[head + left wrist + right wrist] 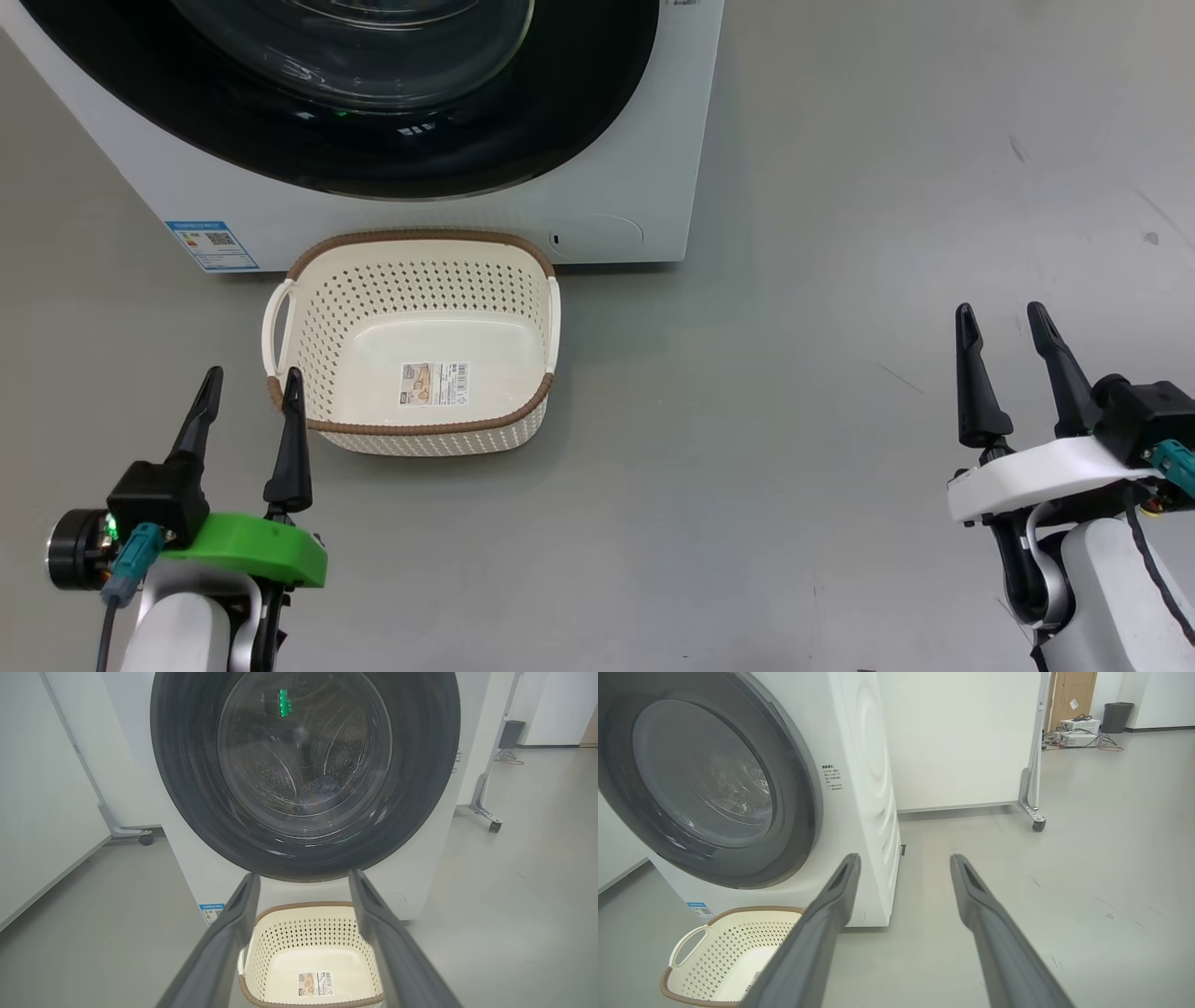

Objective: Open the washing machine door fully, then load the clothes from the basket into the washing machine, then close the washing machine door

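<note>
The white washing machine (pixel 635 168) stands ahead with its black-rimmed washing machine door (pixel 373 159) shut flat against the front. Through the door's glass, the left wrist view shows bluish clothes (pixel 320 791) lying low in the drum. On the floor just before the machine sits the cream basket (pixel 420 245), holding nothing but a sticker on its bottom. My left gripper (pixel 254 373) hovers open at the basket's near-left corner. Far to the right, my right gripper (pixel 999 308) is open over bare floor. Nothing sits between either gripper's fingers.
White partition panels on wheeled feet (pixel 145 837) flank the machine, with another caster (pixel 1036 823) behind it to the right. A dark bin (pixel 1115 716) and boxes with cables (pixel 1078 737) stand far back. Grey floor (pixel 887 233) spreads right of the machine.
</note>
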### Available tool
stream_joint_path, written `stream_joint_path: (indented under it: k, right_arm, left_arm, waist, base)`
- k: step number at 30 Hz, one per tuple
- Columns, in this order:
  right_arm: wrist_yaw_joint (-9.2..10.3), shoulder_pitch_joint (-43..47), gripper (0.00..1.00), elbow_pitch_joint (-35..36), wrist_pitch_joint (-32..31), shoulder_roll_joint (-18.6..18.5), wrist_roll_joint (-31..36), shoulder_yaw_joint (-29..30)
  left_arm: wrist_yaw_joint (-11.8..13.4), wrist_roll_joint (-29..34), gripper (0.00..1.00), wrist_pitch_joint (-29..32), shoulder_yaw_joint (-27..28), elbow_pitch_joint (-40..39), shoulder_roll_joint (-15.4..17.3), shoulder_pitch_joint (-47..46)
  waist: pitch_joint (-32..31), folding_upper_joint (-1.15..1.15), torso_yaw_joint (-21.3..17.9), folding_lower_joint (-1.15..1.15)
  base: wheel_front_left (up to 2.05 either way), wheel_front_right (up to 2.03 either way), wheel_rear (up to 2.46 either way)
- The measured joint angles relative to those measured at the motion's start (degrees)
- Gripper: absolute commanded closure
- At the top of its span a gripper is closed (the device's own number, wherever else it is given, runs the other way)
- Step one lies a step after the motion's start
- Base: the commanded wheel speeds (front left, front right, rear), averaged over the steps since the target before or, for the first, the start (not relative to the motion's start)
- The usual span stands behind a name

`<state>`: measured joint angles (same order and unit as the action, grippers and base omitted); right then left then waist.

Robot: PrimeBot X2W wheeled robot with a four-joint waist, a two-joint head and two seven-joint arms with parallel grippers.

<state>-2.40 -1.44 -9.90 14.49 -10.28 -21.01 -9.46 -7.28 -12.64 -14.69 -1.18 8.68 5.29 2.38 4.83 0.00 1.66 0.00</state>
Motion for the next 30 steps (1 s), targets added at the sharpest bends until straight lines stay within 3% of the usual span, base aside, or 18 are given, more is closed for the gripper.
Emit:
stream_joint_path:
  k: [16,17,24,30]
  right_arm:
    - [-1.07,2.27,0.0,1.65,0.0,1.33,1.48,1.47]
    - [-1.05,2.27,1.0,1.64,-0.01,1.4,1.48,1.52]
    - [-1.05,4.02,1.0,-1.63,-0.09,3.07,1.21,1.09]
    - [-1.07,4.07,1.0,-1.6,-0.7,3.11,-2.96,1.46]
  left_arm:
    - [0.0,-0.08,0.0,0.0,-0.93,-1.18,0.96,1.44]
    - [0.01,-0.08,1.0,0.0,-0.9,-1.15,0.93,1.44]
    - [0.0,-0.32,1.0,0.07,-1.49,2.09,-0.81,1.69]
    - [0.0,-4.61,1.0,0.1,-2.31,1.79,-0.82,2.24]
  waist:
    - [-0.59,0.0,0.55,0.0]
    - [-0.58,0.0,0.58,0.0]
    - [-0.59,0.0,0.58,0.0]
    - [-0.91,0.0,0.4,0.0]
  base:
    - [0.0,0.0,0.0]
    - [0.0,0.0,0.0]
    - [0.0,0.0,0.0]
    - [0.0,0.0,0.0]
